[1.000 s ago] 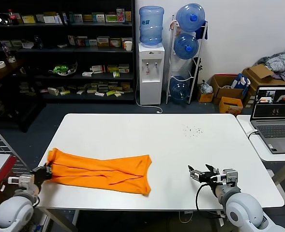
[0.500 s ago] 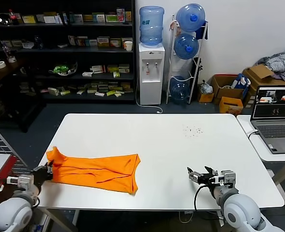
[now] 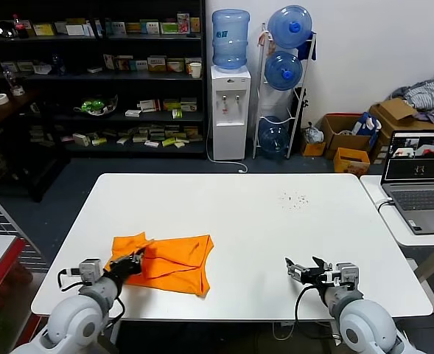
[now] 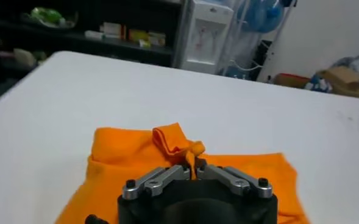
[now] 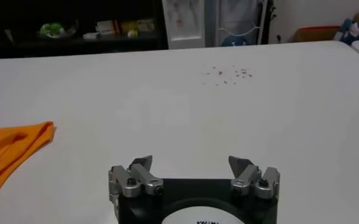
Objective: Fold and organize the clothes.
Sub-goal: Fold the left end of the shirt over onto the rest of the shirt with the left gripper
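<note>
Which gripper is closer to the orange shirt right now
Left. The left gripper is shut on a pinch of the shirt at its left end. The right gripper sits open on bare table, well off to the shirt's right.

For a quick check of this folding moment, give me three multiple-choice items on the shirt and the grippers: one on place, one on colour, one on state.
1. Where on the table does the T-shirt lie?
A. near the front edge on the robot's left
B. at the far edge
C. by the laptop

2. What colour is the T-shirt?
A. grey
B. orange
C. blue

3. How do the grippers stand?
A. both open
B. left gripper open, right gripper shut
C. left gripper shut on the T-shirt, right gripper open

Key: 1 A, the head view shows it there; 2 B, plain orange in every view; 3 C, the left wrist view shows cloth pinched, the right wrist view shows spread, empty fingers.
</note>
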